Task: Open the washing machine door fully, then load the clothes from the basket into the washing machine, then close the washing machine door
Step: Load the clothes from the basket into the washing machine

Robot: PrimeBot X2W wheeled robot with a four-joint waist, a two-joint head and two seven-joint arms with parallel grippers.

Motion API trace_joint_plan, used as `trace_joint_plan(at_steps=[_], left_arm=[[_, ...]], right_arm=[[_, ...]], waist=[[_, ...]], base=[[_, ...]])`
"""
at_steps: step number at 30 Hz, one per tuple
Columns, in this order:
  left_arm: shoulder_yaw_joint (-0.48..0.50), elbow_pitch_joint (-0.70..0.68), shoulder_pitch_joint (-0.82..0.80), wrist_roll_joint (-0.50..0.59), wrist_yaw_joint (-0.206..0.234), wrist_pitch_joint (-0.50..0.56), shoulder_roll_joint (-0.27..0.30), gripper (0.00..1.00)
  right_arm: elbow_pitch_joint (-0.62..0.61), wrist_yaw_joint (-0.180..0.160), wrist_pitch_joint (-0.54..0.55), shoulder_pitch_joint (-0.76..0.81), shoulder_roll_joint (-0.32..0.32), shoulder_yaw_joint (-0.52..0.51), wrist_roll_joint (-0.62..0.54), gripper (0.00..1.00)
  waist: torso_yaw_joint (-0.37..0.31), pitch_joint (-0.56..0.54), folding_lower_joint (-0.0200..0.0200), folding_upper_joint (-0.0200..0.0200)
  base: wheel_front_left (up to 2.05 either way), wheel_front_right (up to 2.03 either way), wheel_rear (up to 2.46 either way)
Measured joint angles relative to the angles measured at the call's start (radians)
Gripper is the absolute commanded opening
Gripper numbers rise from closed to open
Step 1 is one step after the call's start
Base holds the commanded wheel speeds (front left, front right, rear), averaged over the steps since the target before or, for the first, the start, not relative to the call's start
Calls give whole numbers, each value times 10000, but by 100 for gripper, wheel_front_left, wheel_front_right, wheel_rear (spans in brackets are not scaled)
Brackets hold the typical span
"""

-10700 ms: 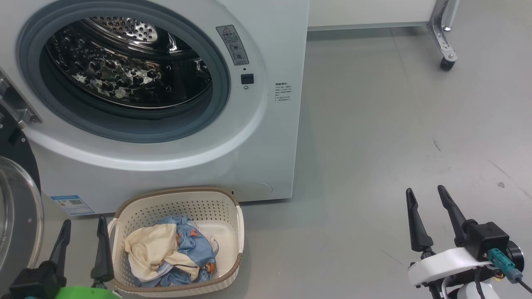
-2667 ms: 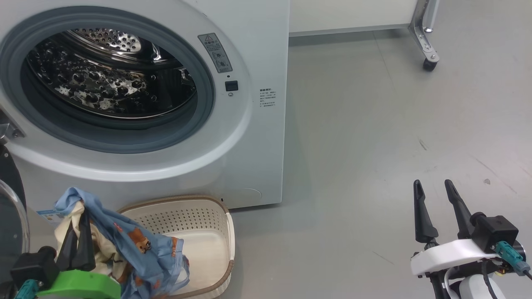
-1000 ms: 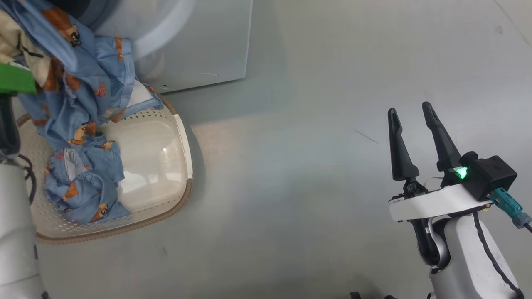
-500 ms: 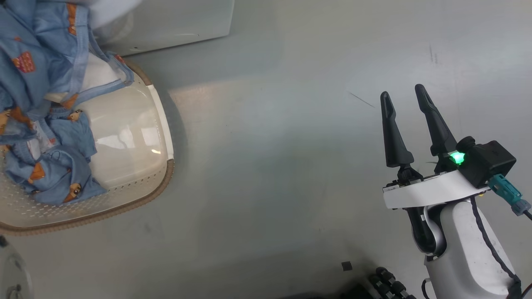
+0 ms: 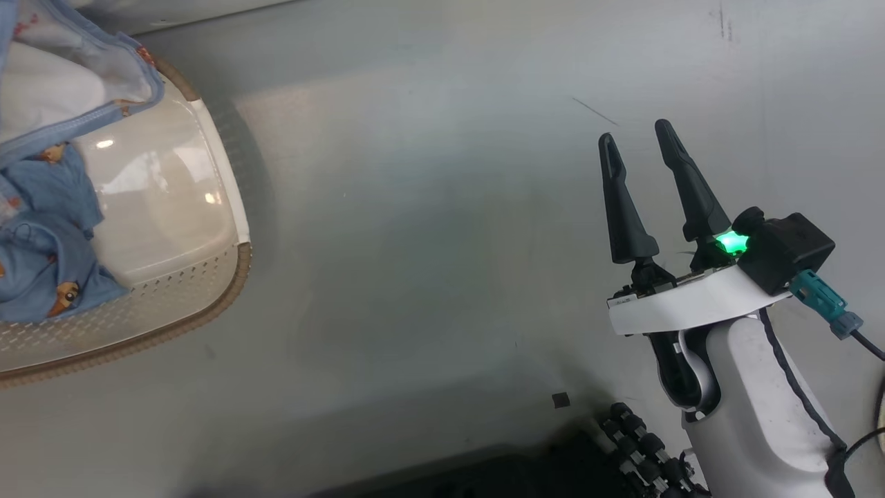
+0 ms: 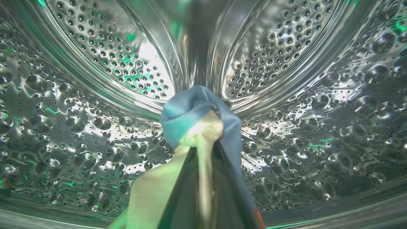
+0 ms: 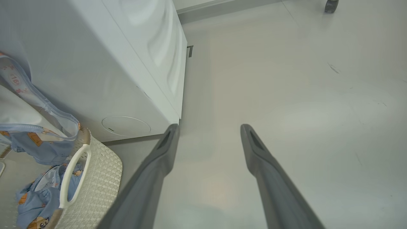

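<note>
Head view: light even and diffuse. The grey floor (image 5: 429, 207) carries a broad pale sheen, with dark shadow pooled along the bottom edge. Small glare spots sit on the basket (image 5: 207, 263) at its glossy inside. The green lamp (image 5: 731, 242) glows bright.

Left wrist view: the steel drum (image 6: 95, 111) sparkles with hard highlights and green tints. The clothes (image 6: 194, 127) are close and soft, the cream part washed out.

Right wrist view: right gripper (image 7: 210, 126), fingers (image 7: 149, 184) blurred toward the bottom edge. The washing machine (image 7: 95, 63) is flatly lit.

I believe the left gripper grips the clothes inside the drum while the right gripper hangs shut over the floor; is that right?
Not quite: the right gripper is open, its jaws apart over the floor, as the head view shows. The left gripper does grip the clothes inside the drum.
</note>
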Motion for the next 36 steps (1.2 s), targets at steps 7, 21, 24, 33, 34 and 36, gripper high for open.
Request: trace_joint_plan(at_steps=[7, 21, 24, 33, 34, 36], left_arm=[[-314, -8, -816, -727, -33, 1129, 543, 0], [-1394, -1816, -2360, -798, -44, -407, 1929, 0], [-1751, -2171, -2639, -460, -44, -1204, 2320, 0], [-2080, -1340, -2481, -629, -44, -2157, 2405, 49], [-2090, -1101, -2330, -706, -44, -2019, 2401, 100], [-2075, -757, -2008, -963, -44, -1950, 2387, 100]], right_arm=[[8, -2, 0, -345, 2, 368, 334, 100], [21, -94, 0, -879, 0, 757, 773, 100], [48, -102, 0, -995, -2, 798, 803, 100], [125, -176, 0, -1216, 0, 869, 867, 100], [150, -176, 0, -1218, 2, 865, 867, 100], [167, -182, 0, -1246, 0, 828, 867, 100]], waist=[[-272, 617, 0, 0], [-762, 1422, -1, 0], [-836, 1513, -1, 0], [-931, 1545, 0, 0], [-927, 1531, -1, 0], [-911, 1497, 0, 0]], base=[[0, 0, 0], [0, 0, 0], [0, 0, 0], [0, 0, 0], [0, 0, 0], [0, 0, 0]])
